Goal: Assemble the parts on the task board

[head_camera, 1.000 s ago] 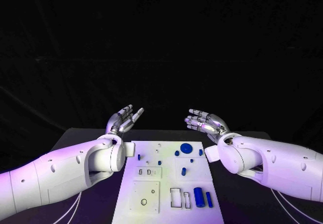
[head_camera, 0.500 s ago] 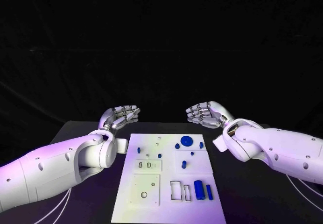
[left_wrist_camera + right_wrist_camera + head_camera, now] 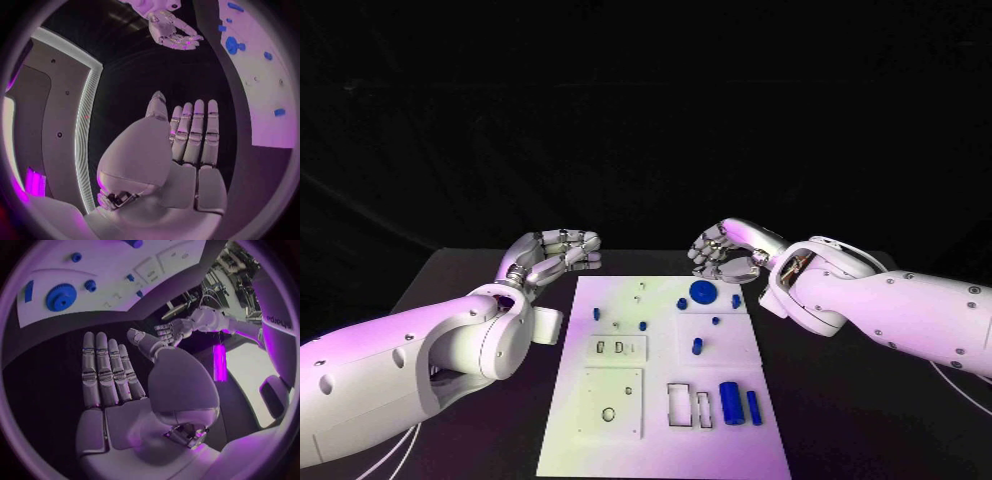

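Assembly looks barely begun: blue parts [image 3: 730, 396] lie loose on the task board [image 3: 661, 440], while left hand [image 3: 553, 251] and right hand [image 3: 727, 250] hover empty, fingers apart.

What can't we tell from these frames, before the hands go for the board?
- Small blue parts on the white board, head view: too small to tell shape or whether seated.
- Near end of the board, head view: cut off by the picture's edge.
- Left wrist view: left hand hides the table beneath.
- Right wrist view: right hand does the same; the gear shows clearly.
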Motion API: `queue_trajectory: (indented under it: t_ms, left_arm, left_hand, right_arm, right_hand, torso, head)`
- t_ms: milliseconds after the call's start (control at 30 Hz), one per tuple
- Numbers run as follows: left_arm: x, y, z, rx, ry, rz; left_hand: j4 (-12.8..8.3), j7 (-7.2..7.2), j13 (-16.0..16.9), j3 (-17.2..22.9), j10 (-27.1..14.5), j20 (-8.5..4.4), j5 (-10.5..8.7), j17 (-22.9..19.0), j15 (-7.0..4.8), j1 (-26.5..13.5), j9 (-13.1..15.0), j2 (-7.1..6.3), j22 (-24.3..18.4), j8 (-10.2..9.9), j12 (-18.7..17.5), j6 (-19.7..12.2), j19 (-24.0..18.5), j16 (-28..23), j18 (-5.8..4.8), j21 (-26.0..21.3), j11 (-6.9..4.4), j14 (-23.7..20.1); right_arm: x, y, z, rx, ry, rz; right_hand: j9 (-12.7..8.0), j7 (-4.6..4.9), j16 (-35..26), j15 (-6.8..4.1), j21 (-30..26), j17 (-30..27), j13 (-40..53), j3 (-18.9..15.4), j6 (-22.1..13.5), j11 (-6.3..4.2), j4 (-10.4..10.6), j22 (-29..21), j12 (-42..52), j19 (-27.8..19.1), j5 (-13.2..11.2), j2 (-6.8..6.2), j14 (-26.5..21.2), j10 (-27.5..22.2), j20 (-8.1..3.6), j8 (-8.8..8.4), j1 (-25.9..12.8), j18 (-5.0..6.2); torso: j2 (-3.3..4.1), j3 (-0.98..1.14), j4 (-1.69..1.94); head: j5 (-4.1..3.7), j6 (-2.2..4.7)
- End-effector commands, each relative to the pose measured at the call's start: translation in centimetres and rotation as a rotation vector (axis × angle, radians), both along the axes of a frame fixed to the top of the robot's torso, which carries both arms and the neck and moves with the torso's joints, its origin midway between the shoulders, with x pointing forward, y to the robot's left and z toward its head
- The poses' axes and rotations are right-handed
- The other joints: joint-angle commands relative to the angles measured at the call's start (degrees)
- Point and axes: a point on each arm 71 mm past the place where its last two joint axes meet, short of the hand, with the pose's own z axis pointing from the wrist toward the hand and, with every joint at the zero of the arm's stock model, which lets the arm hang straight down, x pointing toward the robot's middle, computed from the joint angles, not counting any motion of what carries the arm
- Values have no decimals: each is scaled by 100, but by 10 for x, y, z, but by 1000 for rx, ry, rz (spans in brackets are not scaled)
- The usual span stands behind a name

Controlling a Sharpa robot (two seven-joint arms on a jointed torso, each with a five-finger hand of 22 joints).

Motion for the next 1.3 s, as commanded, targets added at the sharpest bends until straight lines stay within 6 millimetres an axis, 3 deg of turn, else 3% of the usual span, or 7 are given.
queue_trajectory:
  t_ms: [33,133,333,600,767,1067,1300]
  left_arm:
    - [-6,-9,5,-25,0,-69]
    - [-11,-12,9,-39,2,-85]
    - [-16,-14,15,-57,1,-99]
    - [-17,-17,18,-69,-8,-111]
    - [-17,-17,18,-71,-7,-113]
    - [-19,-17,19,-74,-5,-118]
    - [-19,-17,20,-74,-2,-121]
  left_hand:
    - [4,28,0,-61,-19,25,-15,12,23,39,20,17,-23,-17,-52,5,6,-61,96,-59,19,-92]
    - [5,37,-3,-87,-43,31,-27,20,29,44,29,23,-36,-26,-84,-4,5,-86,96,-75,21,-116]
    - [-2,63,-9,-143,-102,43,-56,34,46,59,48,42,-62,-53,-153,-43,3,-148,94,-108,30,-176]
    - [17,85,-4,-253,-121,61,-221,59,66,10,83,76,-98,-73,-201,-73,-7,-215,92,-154,48,-227]
    - [25,90,-2,-302,-127,67,-289,69,72,-15,101,98,-113,-76,-215,-78,-10,-243,92,-173,50,-247]
    - [26,91,-2,-313,-131,69,-304,72,74,-20,105,104,-116,-77,-219,-81,-11,-250,92,-177,51,-252]
    - [26,98,-4,-330,-147,72,-311,75,79,-25,110,115,-122,-86,-229,-96,-13,-263,91,-185,59,-263]
  right_arm:
    - [-3,7,-4,-254,-54,38]
    - [-3,11,-4,-312,-63,44]
    - [-1,18,-8,-385,-66,47]
    - [2,23,-17,-439,-72,41]
    - [3,24,-19,-452,-79,35]
    - [6,26,-22,-461,-85,26]
    - [7,28,-24,-459,-85,24]
  right_hand:
    - [180,-78,230,-173,323,435,48,-160,141,-89,4,185,-144,393,36,-212,504,239,-177,27,-57,100]
    - [249,-116,494,-282,587,786,90,-259,157,-145,47,351,-191,626,-33,-262,855,264,-284,-22,-86,105]
    - [340,-147,1047,-407,1018,1380,153,-399,188,-192,103,647,-207,910,-117,-270,1295,206,-408,-109,-48,103]
    - [477,-144,2103,-413,1703,2167,286,-581,267,-190,112,1236,-183,772,-130,-263,1147,1,-454,-243,51,81]
    - [602,-156,3254,-411,2541,2632,403,-534,318,-196,131,1993,-179,477,-104,-261,1007,-6,-453,-350,48,77]
    - [682,-156,3814,-402,3019,2693,448,-364,359,-191,136,2474,-189,251,-109,-250,919,-19,-428,-402,51,92]
    - [712,-163,4273,-400,3512,2948,452,-172,397,-191,140,3086,-186,416,-190,-219,1041,-18,-416,-422,56,27]
  torso:
    - [170,30,65]
    - [232,36,95]
    - [355,68,103]
    - [443,94,135]
    - [489,99,152]
    - [540,106,180]
    - [562,106,197]
  head:
    - [-49,6]
    - [-82,1]
    - [-105,24]
    - [-128,-17]
    - [-154,-21]
    - [-164,-39]
    - [-154,-51]
